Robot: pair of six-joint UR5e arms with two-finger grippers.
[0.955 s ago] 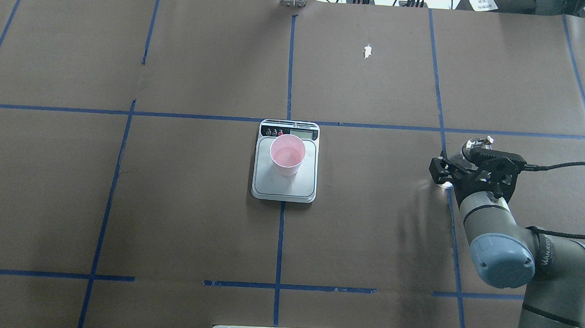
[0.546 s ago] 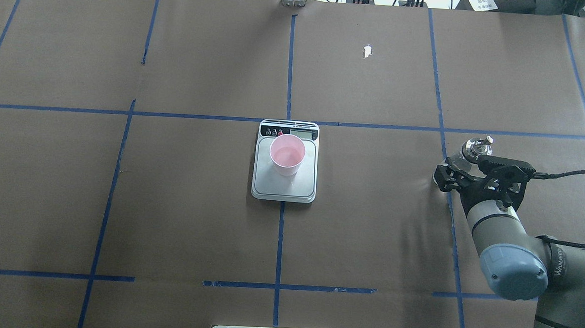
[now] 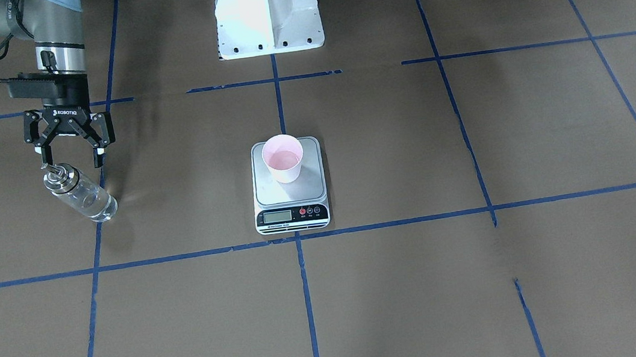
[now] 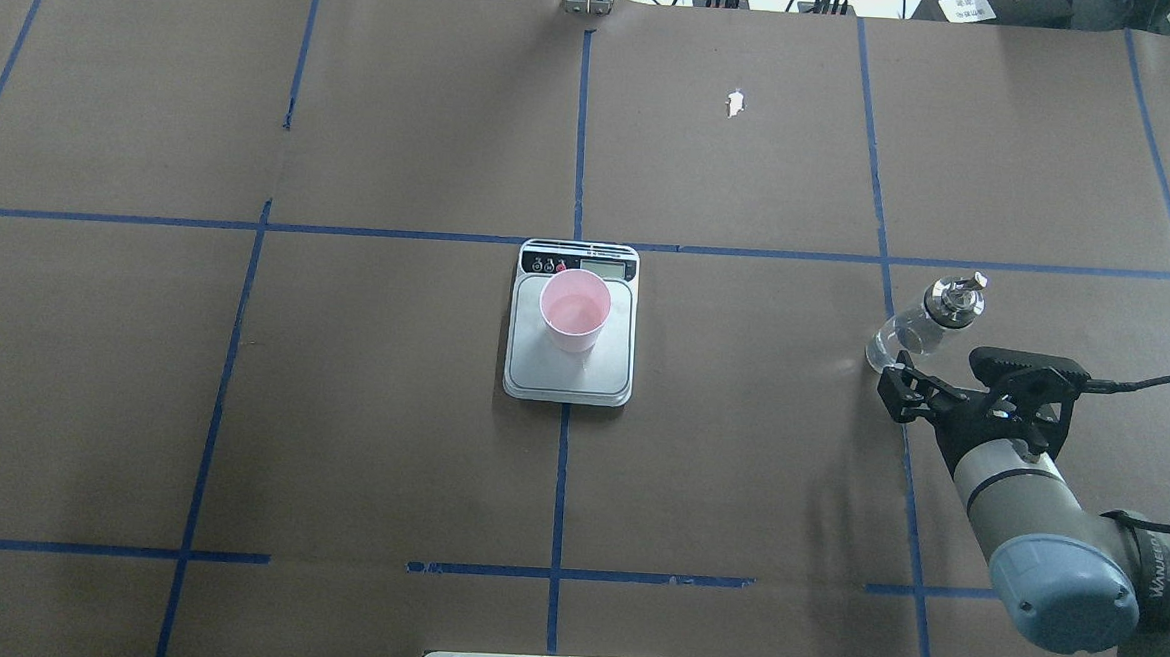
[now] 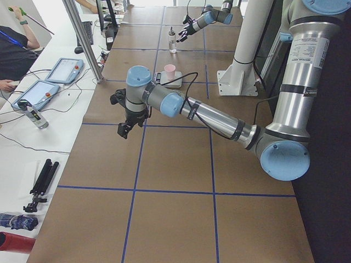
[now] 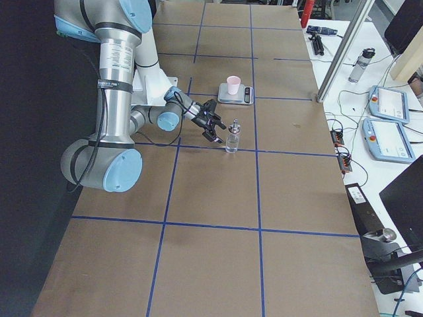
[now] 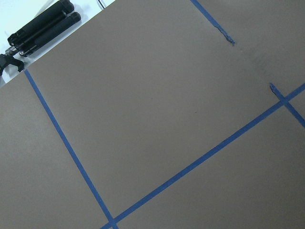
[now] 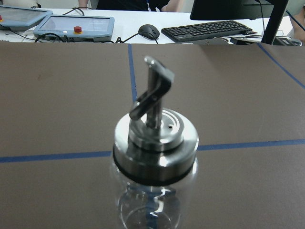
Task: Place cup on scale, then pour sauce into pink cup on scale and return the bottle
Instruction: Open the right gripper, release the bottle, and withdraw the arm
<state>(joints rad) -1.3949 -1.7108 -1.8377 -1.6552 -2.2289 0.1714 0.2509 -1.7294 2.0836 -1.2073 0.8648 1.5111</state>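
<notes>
Cup [image 3: 282, 157] upright on the scale [image 3: 295, 193], on the half of its steel top nearer the black display strip [image 3: 292, 214], wholly inside the top's edges; hard to tell whether any liquid in it. Bottle [image 3: 80, 192] upright on the brown table paper [image 3: 428, 286], well apart from the scale, out to the robot's right of it and about level with it, silver cap [image 3: 60, 178] and spout on top, clear sauce [image 3: 94, 205] seen through the glass. Right gripper [image 3: 71, 162] out on that same side of the scale, just on the robot's side of the bottle, fingers spread wide, gripping nothing, clear of the glass. Left gripper [image 5: 126, 129] far off on the opposite side of the scale, hanging above bare paper; its fingers spread wide.
</notes>
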